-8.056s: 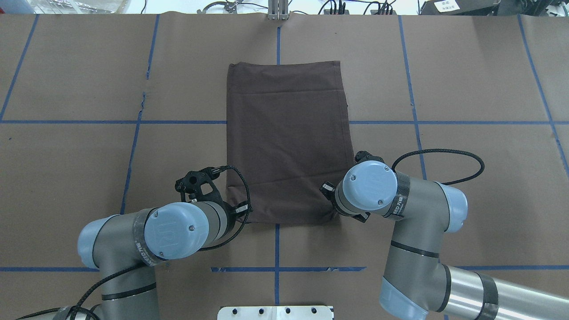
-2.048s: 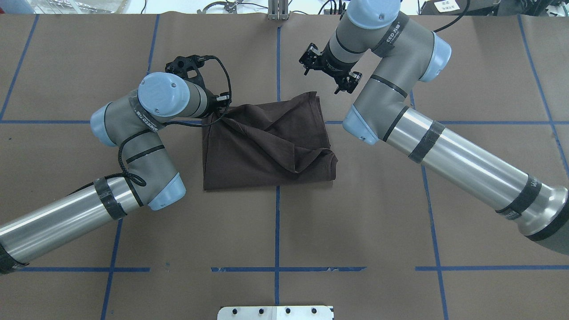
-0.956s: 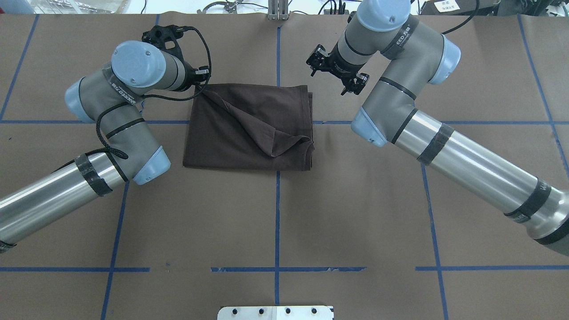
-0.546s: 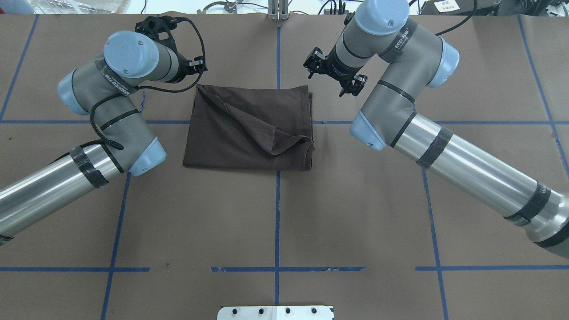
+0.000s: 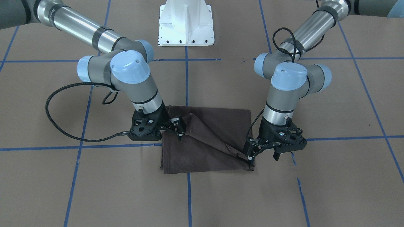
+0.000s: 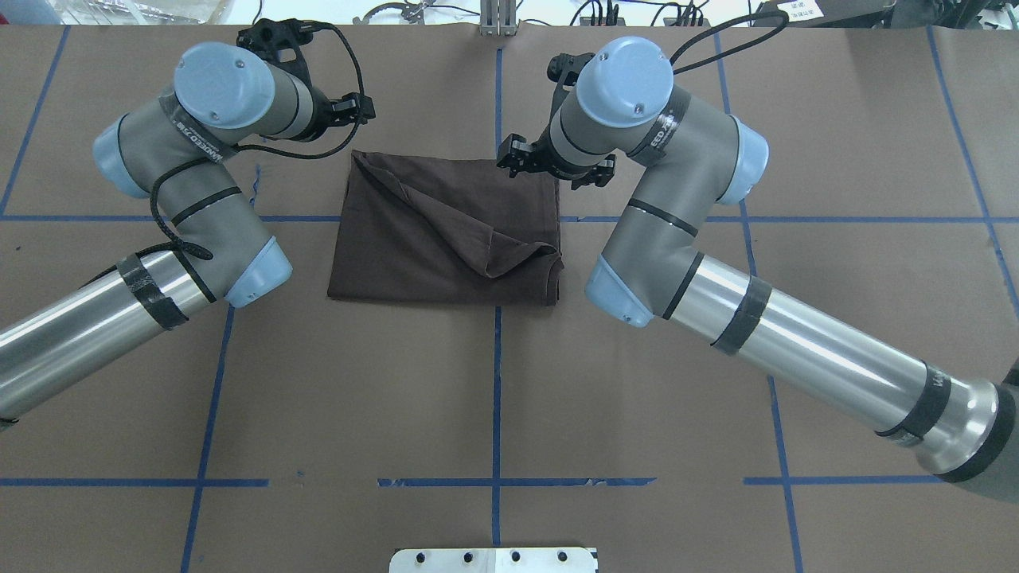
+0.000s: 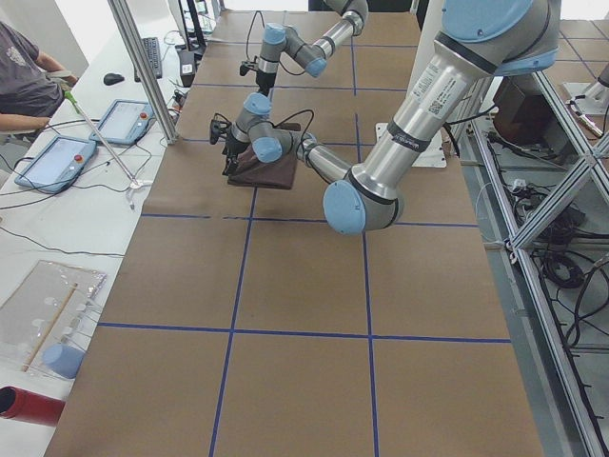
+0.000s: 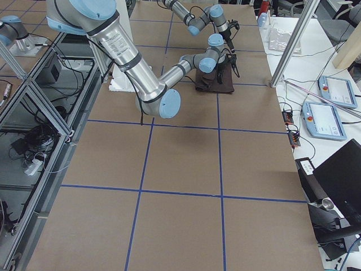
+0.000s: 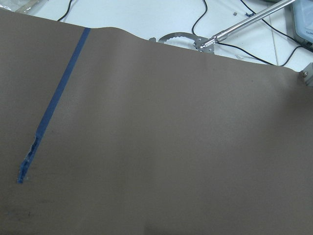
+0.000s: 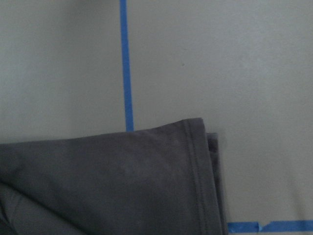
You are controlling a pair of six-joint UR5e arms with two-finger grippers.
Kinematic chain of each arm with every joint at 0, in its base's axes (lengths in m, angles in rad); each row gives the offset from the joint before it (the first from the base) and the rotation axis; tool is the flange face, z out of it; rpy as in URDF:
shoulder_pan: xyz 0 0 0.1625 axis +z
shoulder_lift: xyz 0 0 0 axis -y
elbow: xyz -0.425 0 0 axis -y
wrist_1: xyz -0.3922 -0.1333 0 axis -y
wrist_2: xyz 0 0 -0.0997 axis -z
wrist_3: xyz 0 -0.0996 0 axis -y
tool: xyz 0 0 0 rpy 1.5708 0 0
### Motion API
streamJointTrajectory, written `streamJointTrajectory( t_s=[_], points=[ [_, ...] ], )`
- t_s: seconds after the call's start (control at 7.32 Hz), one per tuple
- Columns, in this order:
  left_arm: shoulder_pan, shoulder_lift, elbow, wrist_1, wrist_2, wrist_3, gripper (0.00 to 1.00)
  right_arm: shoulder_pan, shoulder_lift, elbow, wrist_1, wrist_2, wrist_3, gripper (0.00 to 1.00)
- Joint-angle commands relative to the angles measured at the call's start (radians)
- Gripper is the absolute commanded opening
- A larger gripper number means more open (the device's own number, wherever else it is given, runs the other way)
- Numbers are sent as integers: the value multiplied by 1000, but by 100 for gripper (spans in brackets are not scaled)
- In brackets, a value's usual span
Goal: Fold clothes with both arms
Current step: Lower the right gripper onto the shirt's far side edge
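Observation:
The clothes, one dark brown T-shirt (image 6: 414, 255), lie folded into a rectangle at the far middle of the table, with a loose diagonal flap (image 6: 478, 247) bunched toward the robot's right. My left gripper (image 6: 350, 107) hovers open just beyond the shirt's far left corner, holding nothing. In the front view its fingers (image 5: 250, 151) stand right over that corner. My right gripper (image 6: 551, 167) hangs open above the far right corner, its fingers spread wide. The right wrist view shows that hemmed corner (image 10: 195, 161) of the shirt on the paper.
Brown paper (image 6: 637, 382) with blue tape lines (image 6: 495, 398) covers the table. The white pedestal base (image 6: 493, 559) sits at the near edge. Past the far edge are cables (image 9: 234, 34), tablets (image 7: 122, 122) and a seated person (image 7: 24, 76).
The near half was folded over the far half. My left gripper has let go of its corner and drawn back. Just now the right arm swung left over the far right corner.

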Motion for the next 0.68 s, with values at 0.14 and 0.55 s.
streamJointTrajectory(
  t_s=[0.14, 0.55],
  points=[
    [-10, 83, -77, -2, -56, 72, 100, -170, 16, 9, -7, -236, -181, 100],
    [-27, 181, -187, 0, -64, 165, 100, -201, 42, 11, -70, -265, -181, 91]
  ],
)
